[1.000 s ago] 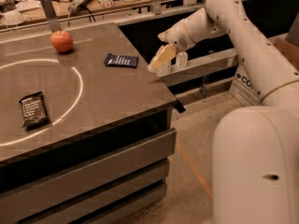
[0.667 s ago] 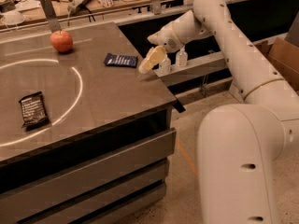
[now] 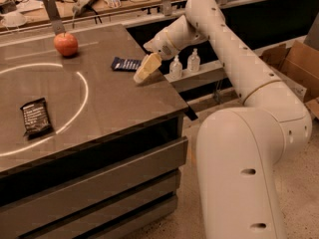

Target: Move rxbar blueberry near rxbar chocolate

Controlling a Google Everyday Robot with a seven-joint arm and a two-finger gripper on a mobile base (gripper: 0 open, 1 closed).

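On worktop (image 3: 124, 101): one rxbar blueberry (image 3: 125, 63), one rxbar chocolate (image 3: 36, 116), one apple (image 3: 66, 44); one end effector (image 3: 144, 69) above its right edge; two bottles (image 3: 175, 66) (beyond that edge).

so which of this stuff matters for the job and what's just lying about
Job: rxbar blueberry; rxbar chocolate; pincer, just right of the blueberry bar.
Lying about: apple; two bottles; cardboard box.
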